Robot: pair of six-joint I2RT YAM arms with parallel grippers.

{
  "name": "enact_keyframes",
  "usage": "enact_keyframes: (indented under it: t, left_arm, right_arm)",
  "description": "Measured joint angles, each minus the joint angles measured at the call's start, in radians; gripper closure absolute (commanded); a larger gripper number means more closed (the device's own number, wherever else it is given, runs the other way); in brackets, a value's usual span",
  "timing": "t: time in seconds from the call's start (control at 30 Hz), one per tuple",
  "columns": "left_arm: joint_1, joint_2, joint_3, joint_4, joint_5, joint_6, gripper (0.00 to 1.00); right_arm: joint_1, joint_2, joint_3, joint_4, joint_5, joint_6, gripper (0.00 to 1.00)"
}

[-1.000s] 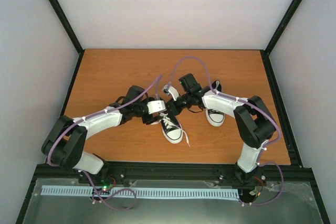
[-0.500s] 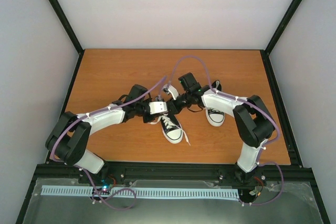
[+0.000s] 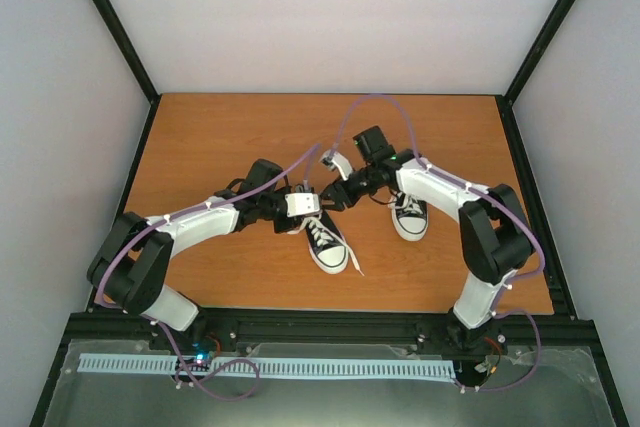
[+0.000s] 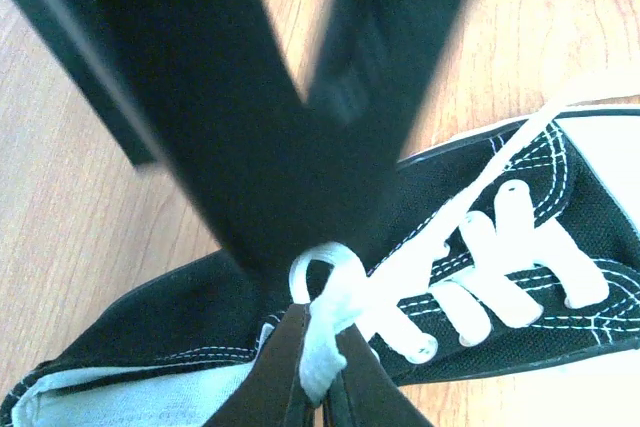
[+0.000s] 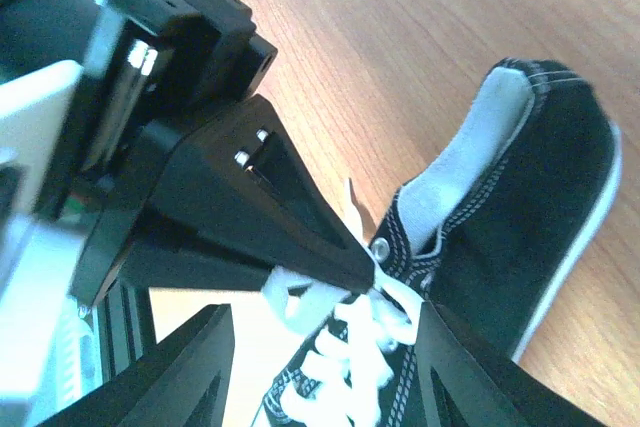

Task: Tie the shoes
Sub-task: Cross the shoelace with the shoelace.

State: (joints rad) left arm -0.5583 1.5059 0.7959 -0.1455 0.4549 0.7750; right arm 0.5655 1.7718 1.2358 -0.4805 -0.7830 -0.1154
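Two small black shoes with white toe caps lie on the wooden table: one in the middle (image 3: 328,244), the other to its right (image 3: 410,217). My left gripper (image 3: 310,213) is over the middle shoe's tongue end. In the left wrist view the left gripper (image 4: 324,322) is shut on a white lace loop (image 4: 320,347) of that shoe (image 4: 520,337). My right gripper (image 3: 335,194) faces it closely. The right wrist view shows the right gripper (image 5: 322,312) open, its fingers (image 5: 180,377) on either side of the laces (image 5: 350,367), with the left gripper's tips (image 5: 340,257) pinching the loop.
A loose lace end (image 3: 355,267) trails off the middle shoe toward the near edge. The black frame rail (image 3: 330,332) runs along the table's front. Both arms meet close together over the table's middle.
My left gripper has closed on the lace loop. My right gripper has opened, let go of the lace and drawn back slightly to the right.
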Motion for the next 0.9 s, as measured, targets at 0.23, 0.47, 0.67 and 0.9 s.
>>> enact_keyframes:
  t: [0.23,0.47,0.67,0.9]
  left_arm:
    - [-0.003,0.006,0.0,-0.001,-0.018,-0.005,0.99]
    - [-0.004,0.014,0.002,-0.001,-0.029,-0.013,0.99]
    - [-0.004,0.06,0.039,-0.01,-0.041,-0.023,0.99]
    - [-0.004,0.06,0.045,-0.013,-0.042,-0.031,0.99]
  right_arm:
    - [-0.089,-0.032,0.003,-0.053,-0.064,-0.041,0.5]
    - [-0.085,0.055,0.003,-0.036,-0.097,-0.058,0.62]
    - [-0.082,0.198,0.032,-0.021,-0.145,-0.056,0.62]
    - [-0.066,0.232,0.052,-0.019,-0.182,-0.063,0.7]
